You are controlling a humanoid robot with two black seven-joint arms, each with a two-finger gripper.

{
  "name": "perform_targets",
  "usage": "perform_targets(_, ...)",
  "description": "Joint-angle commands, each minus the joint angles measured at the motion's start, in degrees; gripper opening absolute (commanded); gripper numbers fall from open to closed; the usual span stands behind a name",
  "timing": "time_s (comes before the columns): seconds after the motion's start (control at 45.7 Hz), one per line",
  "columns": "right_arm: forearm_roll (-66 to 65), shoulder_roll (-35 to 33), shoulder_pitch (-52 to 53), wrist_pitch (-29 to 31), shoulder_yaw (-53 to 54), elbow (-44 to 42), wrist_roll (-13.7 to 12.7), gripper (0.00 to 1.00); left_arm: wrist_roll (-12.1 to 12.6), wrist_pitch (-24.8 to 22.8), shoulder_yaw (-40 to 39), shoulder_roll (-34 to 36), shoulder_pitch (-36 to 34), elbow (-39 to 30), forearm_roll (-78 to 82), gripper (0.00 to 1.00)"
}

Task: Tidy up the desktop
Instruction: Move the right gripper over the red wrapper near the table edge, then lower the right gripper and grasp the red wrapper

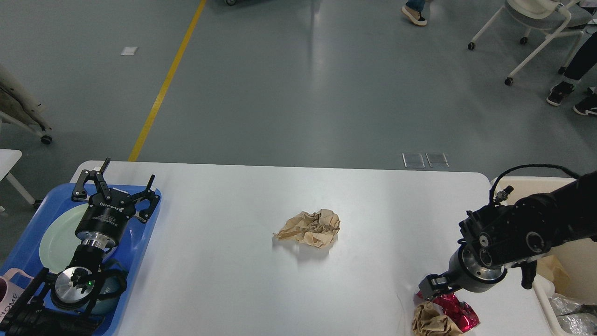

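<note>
The white worktop [224,280] fills the lower part of the head view, and three bits of litter lie on it: a crumpled brown paper wad [309,228] near the middle, and at the near right edge a crushed red foil wrapper [454,311] touching a second, smaller brown paper ball [431,323].

The right gripper [431,287] is low over the red wrapper, right at its far end. It is seen small and dark, so I cannot tell whether its jaws are apart or together, nor whether they touch the foil.

The left gripper [114,186] hangs above the blue tray [28,242] at the left end, jaws spread wide and holding nothing. A pale green plate [58,238] lies in the tray.

The step in hand looks like picking up the red wrapper. The next move calls for closing on the foil alone, without dragging the paper ball beside it, then lifting and carrying it to the beige bin [566,254] just off the right edge, where other rubbish already lies.
</note>
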Motion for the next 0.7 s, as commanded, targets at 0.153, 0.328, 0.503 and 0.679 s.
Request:
perform_targets(0.153, -0.3, 3.3, -8.5, -1.3, 0.1, -6.6, -0.1, 0.90, 0.0, 0.0, 0.0, 0.0, 0.0, 0.0, 0.0, 0.97)
perform_targets(0.328, -0.2, 4.1, -10.8, -2.6, 0.1, -10.2, -0.2, 0.90, 0.0, 0.0, 0.0, 0.0, 0.0, 0.0, 0.0, 0.97)
perform_targets(0.503, -0.2, 4.4, -13.2, -5.4, 0.2, -11.7, -0.2, 0.89, 0.0, 0.0, 0.0, 0.0, 0.0, 0.0, 0.0, 0.97)
perform_targets(0.679, -0.2, 4.9, -14.0, -6.4, 0.2, -11.8, -0.2, 0.53, 0.0, 0.0, 0.0, 0.0, 0.0, 0.0, 0.0, 0.97)
